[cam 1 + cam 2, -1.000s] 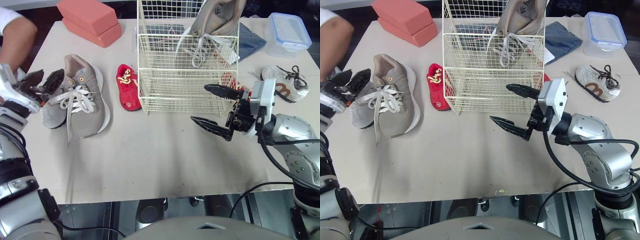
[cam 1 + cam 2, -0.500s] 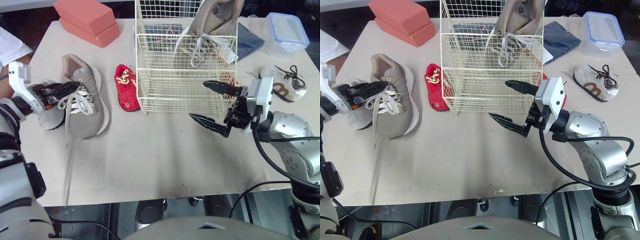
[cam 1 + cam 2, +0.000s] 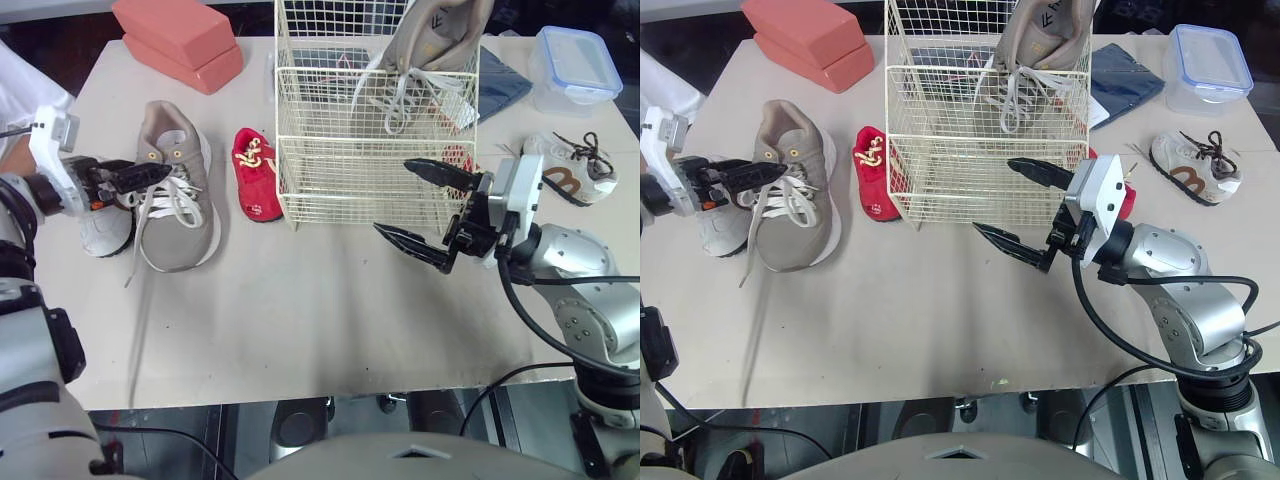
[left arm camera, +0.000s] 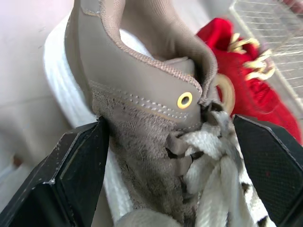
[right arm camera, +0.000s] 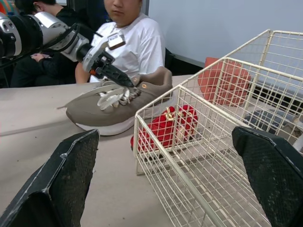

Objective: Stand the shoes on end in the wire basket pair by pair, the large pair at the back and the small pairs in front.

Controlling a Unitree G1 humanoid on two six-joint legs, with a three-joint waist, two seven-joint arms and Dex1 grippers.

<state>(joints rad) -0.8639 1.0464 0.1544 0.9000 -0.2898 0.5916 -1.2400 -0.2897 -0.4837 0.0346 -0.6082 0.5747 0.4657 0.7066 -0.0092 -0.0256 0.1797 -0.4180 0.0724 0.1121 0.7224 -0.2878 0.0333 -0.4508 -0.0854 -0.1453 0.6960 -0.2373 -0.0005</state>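
Grey shoe (image 3: 172, 205) flat on table, left of wire basket (image 3: 375, 72). My left gripper (image 3: 160, 171) spread astride its collar, right gripper (image 3: 392, 196) spread, empty. Risk: pinching laces alone, so shoe swings and drops.

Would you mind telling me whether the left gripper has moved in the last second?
Yes. The left gripper has moved toward the wire basket: it sat at the grey shoe's left side, and now straddles that shoe's collar by the laces.

1 tan shoe (image 3: 432, 42) upright in basket (image 3: 340, 172); mate (image 3: 176, 195) flat, left.
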